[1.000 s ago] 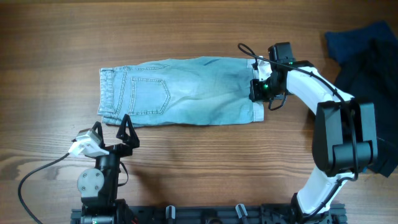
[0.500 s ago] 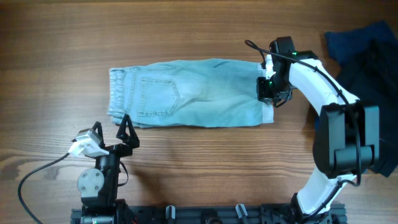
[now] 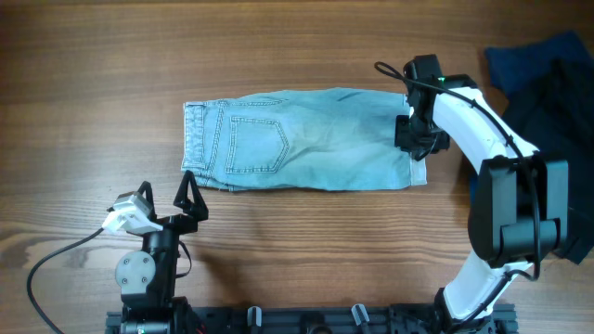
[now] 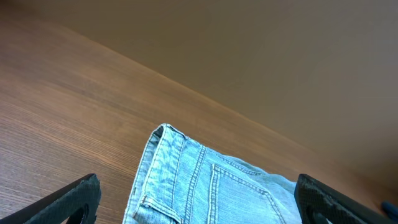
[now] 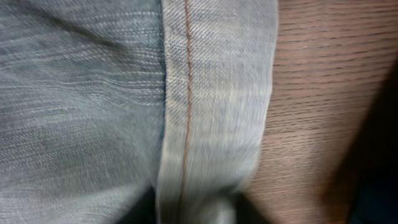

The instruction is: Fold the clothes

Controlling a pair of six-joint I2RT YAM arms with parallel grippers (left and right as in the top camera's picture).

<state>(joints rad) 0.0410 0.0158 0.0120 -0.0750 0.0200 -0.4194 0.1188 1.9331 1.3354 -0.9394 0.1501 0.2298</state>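
The light blue denim shorts [image 3: 306,139] lie flat on the wooden table, waistband to the left, hem to the right. My right gripper [image 3: 415,137] is opening to let go of the hem at the right end; the right wrist view shows the stitched hem [image 5: 211,93] filling the frame between the jaws. My left gripper [image 3: 165,193] is open and empty, just in front of the waistband corner. The left wrist view shows the waistband and a back pocket [image 4: 205,186] between its open fingers.
A dark navy fabric pile [image 3: 548,93] lies at the right edge of the table, behind my right arm. Bare wood [image 3: 278,250] lies in front of the shorts.
My right gripper has dragged the shorts to the right by the hem, about 40 pixels over the second. The left arm has not moved.
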